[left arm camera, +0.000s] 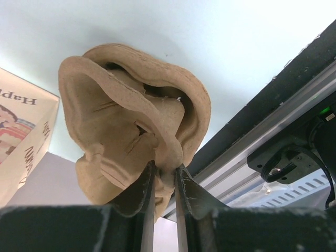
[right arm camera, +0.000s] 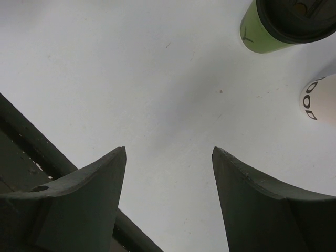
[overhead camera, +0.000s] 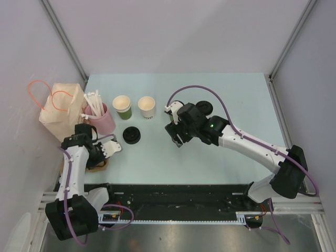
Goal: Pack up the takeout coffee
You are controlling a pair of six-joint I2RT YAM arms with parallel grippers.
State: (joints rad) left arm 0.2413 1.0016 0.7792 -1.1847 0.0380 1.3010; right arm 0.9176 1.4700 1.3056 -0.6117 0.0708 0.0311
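I note a pale worktop (overhead camera: 210, 157) carrying everything. The right arm (overhead camera: 252, 144) reaches in from the near right corner toward the centre. The left arm (overhead camera: 73, 168) stands along the left edge.

A beige paper bag (overhead camera: 60, 107) with orange handles sits at the left edge, toward the far left corner.

The left gripper (left arm camera: 164, 169) is clamped on one wall of a brown pulp cup tray (left arm camera: 131, 105). Its jaws are close together with the pulp pinched between them. The tray is by the left edge, toward the near left corner. I cannot tell whether it rests on the worktop or is lifted.

The right gripper (right arm camera: 168, 152) hangs over bare worktop near the centre with its jaws well apart and nothing between them.

A pink cup (overhead camera: 105, 123) of white straws (overhead camera: 93, 102) stands just beside the bag.

The green cup (overhead camera: 122, 106) and the white cup (overhead camera: 147, 106) stand upright side by side, left of centre in the far half. Both are open at the top and cream inside. The white cup carries dark print.

One black lid (overhead camera: 132, 135) lies flat on the worktop, just nearer the near edge than the cups. A second black lid (overhead camera: 206, 108) lies right of centre, partly hidden behind the right gripper.
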